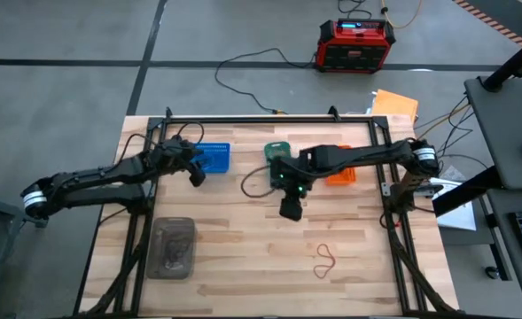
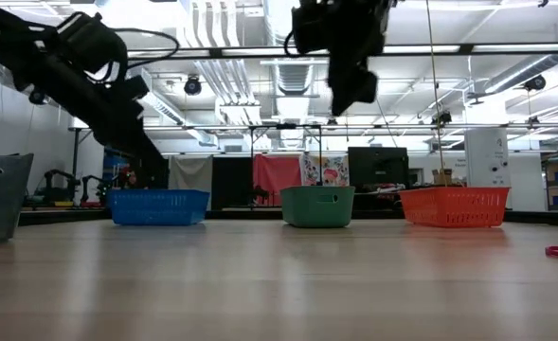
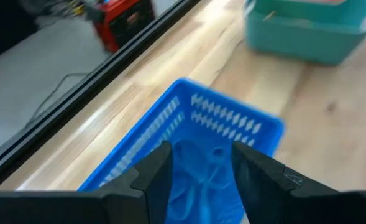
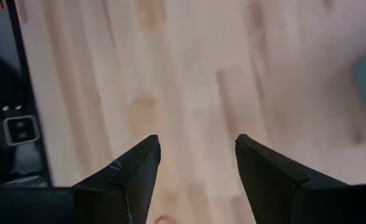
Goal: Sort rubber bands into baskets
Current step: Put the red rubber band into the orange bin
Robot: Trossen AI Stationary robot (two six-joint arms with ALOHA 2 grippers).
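Fingers of both arms parted and empty, the left pair over the blue basket.

Left fingers (image 3: 257,171) stand apart above the blue basket (image 1: 213,158), with blue rubber bands (image 3: 201,174) lying inside it below the gap. Right fingers (image 4: 263,174) are spread wide with nothing between them, hanging over bare worktop (image 1: 243,257) in front of the teal basket (image 1: 278,151). The orange basket (image 1: 341,176) sits partly under the right arm; the three baskets line the far side of the worktop. One red rubber band (image 1: 324,260) lies loose near the front right. A clear grey container (image 1: 174,247) stands at front left.
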